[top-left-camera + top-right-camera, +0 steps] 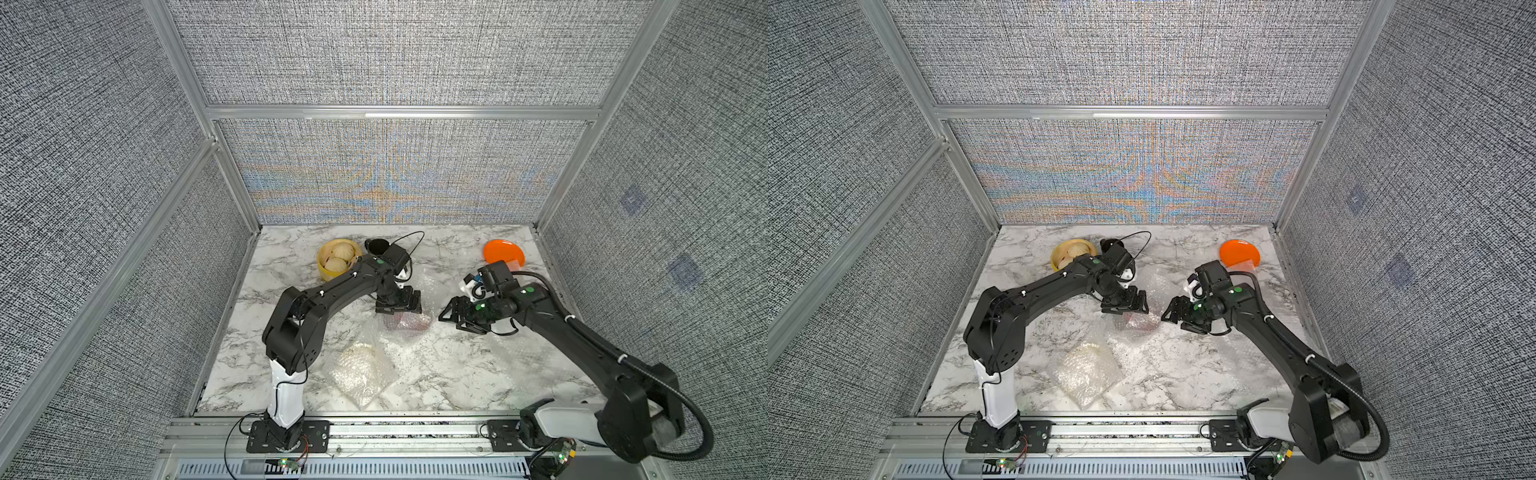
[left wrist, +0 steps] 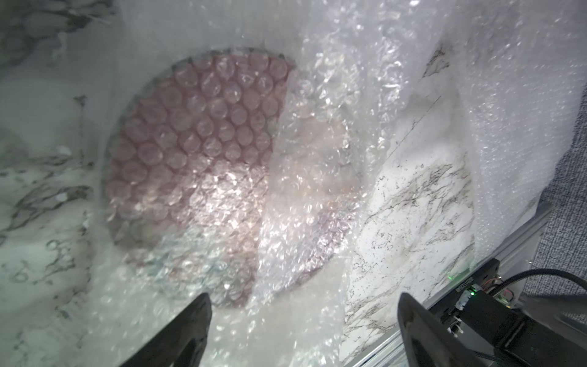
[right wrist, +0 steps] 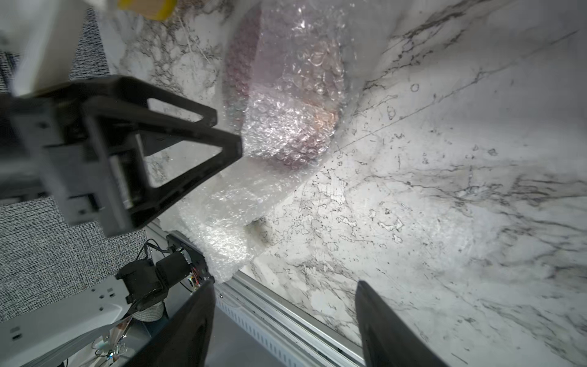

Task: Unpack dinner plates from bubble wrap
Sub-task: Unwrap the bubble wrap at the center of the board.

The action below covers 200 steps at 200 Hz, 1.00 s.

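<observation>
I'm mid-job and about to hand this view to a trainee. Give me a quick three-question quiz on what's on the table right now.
1. True or false: the orange plate lies at the front edge of the table.
2. Which plate lies under bubble wrap close by both the left hand and the right hand? A) orange B) dark red C) cream
3. What holds the pale buns?

Key:
1. False. It lies at the back.
2. B, the dark red plate.
3. The yellow steamer basket.
</observation>
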{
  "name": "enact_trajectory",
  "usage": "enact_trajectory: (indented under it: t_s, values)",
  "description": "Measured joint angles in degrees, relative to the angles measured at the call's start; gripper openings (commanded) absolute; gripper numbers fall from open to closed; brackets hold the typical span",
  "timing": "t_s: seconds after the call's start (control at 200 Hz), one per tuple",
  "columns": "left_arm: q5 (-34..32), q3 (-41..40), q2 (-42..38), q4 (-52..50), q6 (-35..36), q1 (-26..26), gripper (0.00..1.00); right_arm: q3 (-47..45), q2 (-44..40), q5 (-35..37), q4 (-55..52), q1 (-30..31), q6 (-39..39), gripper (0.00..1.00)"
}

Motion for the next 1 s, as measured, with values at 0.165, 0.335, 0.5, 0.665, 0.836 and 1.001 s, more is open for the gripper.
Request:
enact_trajectory:
  t_s: [0.165, 0.335, 0.5, 0.665, 0.836, 1.001]
  values:
    - [0.5, 1.4, 3.8, -0.7, 3.5, 0.2, 0.90, -2.1, -4.5, -0.3, 0.5, 0.0, 0.9, 0.72]
    - [1.1, 1.0, 5.1, -0.2, 5.1, 0.3, 0.89, -2.9, -7.4, -0.9, 0.7, 0.0, 2.0, 0.72]
    - [3.3, 0.7, 6.1, 0.7, 5.0, 0.2, 0.87, -2.6, -8.2, -1.1, 0.4, -0.4, 2.0, 0.72]
    - [4.0, 0.6, 4.6, 2.1, 3.1, -2.4, 0.87, -1.7, -8.0, -1.2, 0.1, -1.9, 1.9, 0.72]
    - [4.7, 1.6, 3.1, 2.5, 0.1, -6.3, 0.86, -1.4, -7.4, -1.8, 0.1, -3.7, 1.5, 0.72]
    - [4.8, 3.0, 3.2, 2.9, -2.8, -9.2, 0.86, -0.4, -8.3, -2.1, -0.7, -6.8, 1.4, 0.72]
